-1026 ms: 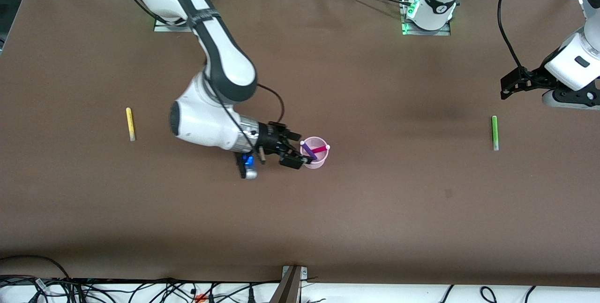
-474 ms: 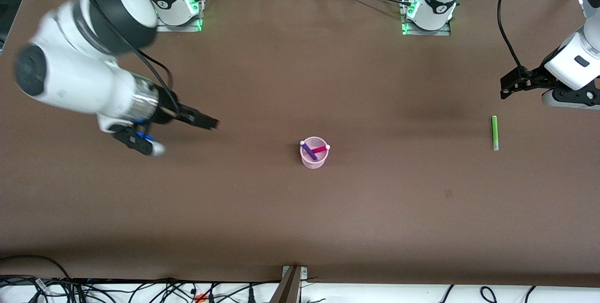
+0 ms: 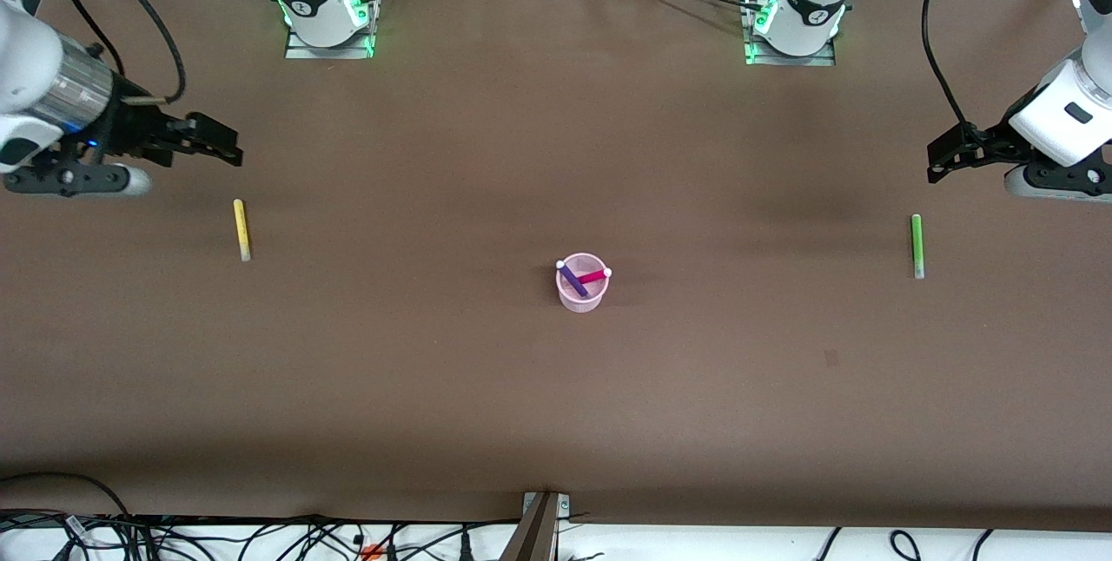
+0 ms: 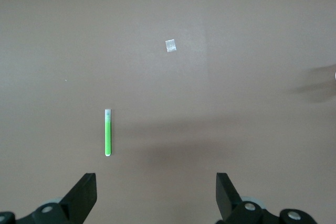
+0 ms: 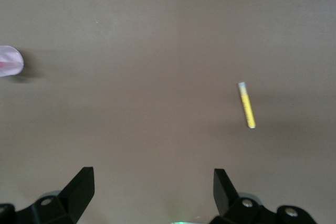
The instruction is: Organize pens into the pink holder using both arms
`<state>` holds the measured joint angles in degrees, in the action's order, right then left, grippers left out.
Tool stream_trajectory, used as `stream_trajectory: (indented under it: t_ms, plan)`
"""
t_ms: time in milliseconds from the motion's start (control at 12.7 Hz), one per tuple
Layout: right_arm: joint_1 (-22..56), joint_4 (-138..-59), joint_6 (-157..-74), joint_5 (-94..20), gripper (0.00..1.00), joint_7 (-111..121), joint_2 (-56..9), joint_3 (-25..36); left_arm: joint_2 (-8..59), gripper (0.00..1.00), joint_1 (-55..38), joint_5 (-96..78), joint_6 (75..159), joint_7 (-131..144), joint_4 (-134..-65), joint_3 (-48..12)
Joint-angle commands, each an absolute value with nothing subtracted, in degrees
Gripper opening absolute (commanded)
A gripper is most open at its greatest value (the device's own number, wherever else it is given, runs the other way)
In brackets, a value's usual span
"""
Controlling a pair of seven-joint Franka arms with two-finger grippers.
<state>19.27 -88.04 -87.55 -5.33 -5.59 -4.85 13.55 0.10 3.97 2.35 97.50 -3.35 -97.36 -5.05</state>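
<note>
Brown table (image 3: 556,109), pink holder (image 3: 581,293), no readable writing

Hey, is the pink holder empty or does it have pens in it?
Not empty: the pink holder holds the purple pen and the magenta pen, leaning crossed.

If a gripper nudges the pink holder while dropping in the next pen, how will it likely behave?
The pink holder looks small, thin-walled and translucent, so probably light and easy to slide. The dark purple pen and magenta pen lean out over its rim, which may make it prone to tipping.
</note>
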Motion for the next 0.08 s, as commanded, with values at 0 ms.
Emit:
stream_trajectory:
  t_ms: [0]
  plan:
    - [17.3, -89.4, -87.5, -3.7, 1.00, -3.9, -3.5, 10.9, -1.0, 1.00, 4.7, 1.4, 96.6, -3.0, -97.8, -5.6]
